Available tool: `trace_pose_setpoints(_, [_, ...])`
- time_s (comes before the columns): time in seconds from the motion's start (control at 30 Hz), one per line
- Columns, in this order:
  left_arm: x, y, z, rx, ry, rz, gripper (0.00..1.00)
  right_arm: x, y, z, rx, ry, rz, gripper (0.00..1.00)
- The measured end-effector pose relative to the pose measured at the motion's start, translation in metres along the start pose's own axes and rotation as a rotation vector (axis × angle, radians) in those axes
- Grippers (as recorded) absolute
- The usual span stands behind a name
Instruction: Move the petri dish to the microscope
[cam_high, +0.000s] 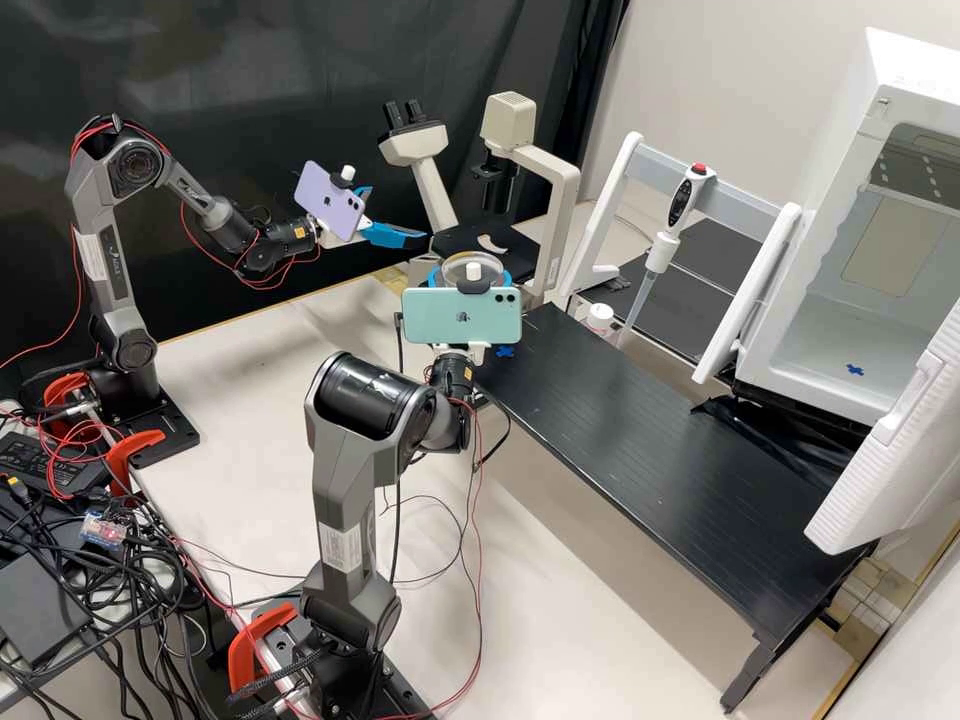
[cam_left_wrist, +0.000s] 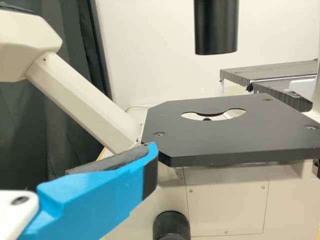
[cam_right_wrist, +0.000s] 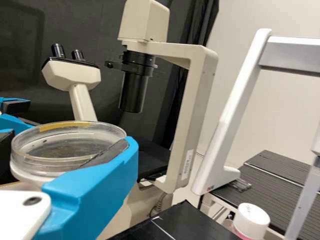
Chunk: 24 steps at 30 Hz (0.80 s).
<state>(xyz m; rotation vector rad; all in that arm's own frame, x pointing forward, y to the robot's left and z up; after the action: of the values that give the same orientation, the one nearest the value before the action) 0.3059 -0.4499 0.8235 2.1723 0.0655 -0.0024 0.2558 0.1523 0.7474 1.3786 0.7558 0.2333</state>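
Observation:
In the high view, my right gripper (cam_high: 472, 280) is shut on the clear petri dish (cam_high: 472, 264), held in the air in front of the microscope (cam_high: 561, 190). The right wrist view has the round, lidded petri dish (cam_right_wrist: 65, 142) lying between the blue fingers of my right gripper (cam_right_wrist: 70, 155), close to level. My left gripper (cam_high: 398, 215) stands open and unloaded beside the black microscope stage (cam_high: 470, 243). The left wrist view shows one blue finger of my left gripper (cam_left_wrist: 100, 190) near a corner of the bare stage (cam_left_wrist: 200, 135) with its crescent-shaped opening.
A black raised platform (cam_high: 660, 430) runs right of the right arm. Behind it are a pipette (cam_high: 655, 260) on a white stand (cam_high: 610, 210) and a white-capped bottle (cam_high: 600, 318). An open white cabinet (cam_high: 850, 330) is at the right. The microscope's black condenser (cam_left_wrist: 216, 25) hangs over the stage.

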Motion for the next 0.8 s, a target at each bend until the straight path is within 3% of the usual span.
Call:
trace_pose_setpoints(0.2, [0.000, 0.000, 0.000, 0.000, 0.000, 0.000, 1.00, 0.012, -0.003, -0.007, -0.026, 0.014, 0.001, 0.00])
trace_pose_setpoints(0.63, [0.000, 0.000, 0.000, 0.000, 0.000, 0.000, 1.00, 0.063, -0.025, -0.004, 0.000, -0.089, -0.048, 0.00])
trace_pose_setpoints(0.8, [0.000, 0.000, 0.000, 0.000, 0.000, 0.000, 1.00, 0.080, -0.035, -0.005, 0.027, -0.115, -0.079, 0.00])
